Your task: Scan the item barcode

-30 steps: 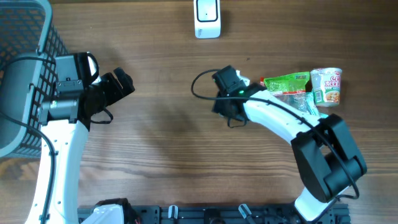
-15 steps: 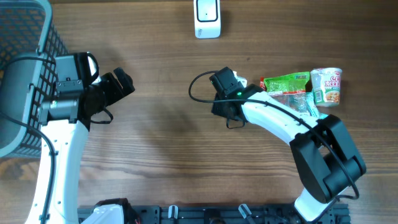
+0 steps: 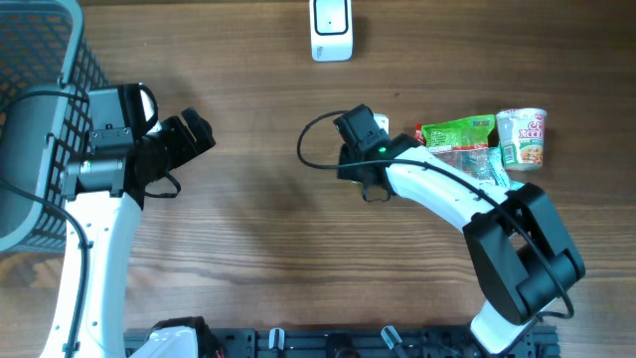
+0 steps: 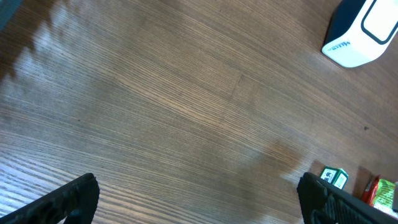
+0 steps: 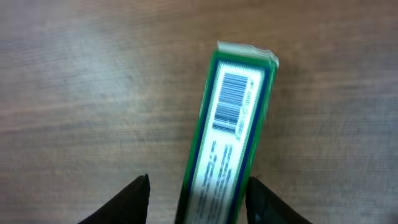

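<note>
Brown wood-grain worktop (image 3: 258,268) under everything. Carries a grey wire basket (image 3: 30,119) at the far left edge, close by the left arm. Next in size, the white and black right arm (image 3: 447,194), stretched from the lower right toward the middle.

Left end effector (image 4: 198,182) spread to its widest, nothing between the fingers, hanging over plain wood well apart from the goods.

White device (image 3: 331,28) at the top edge, probably the scanner, well apart from both arms. Right of centre, a green snack bag (image 3: 457,132) with a noodle cup (image 3: 524,137) just beside it.

Smallest, and the one that matters: a slim green box (image 5: 233,130) lying under the right wrist, near the snack bag, barcode (image 5: 231,99) turned up toward the wrist camera. Right end effector (image 5: 199,182) about half spread, astride the near end of the box, one finger against its edge and a strip of wood showing at the other. Not clamped on it, judging by that gap.

Risks from here:
- Closing off-centre on a box lying askew between the fingers is likely to twist or skid it rather than seize it.
- A weak pinch on the narrow sides could drop the box on the way to the white device.
- No read likely with the barcode side up and not turned toward the device's window.
</note>
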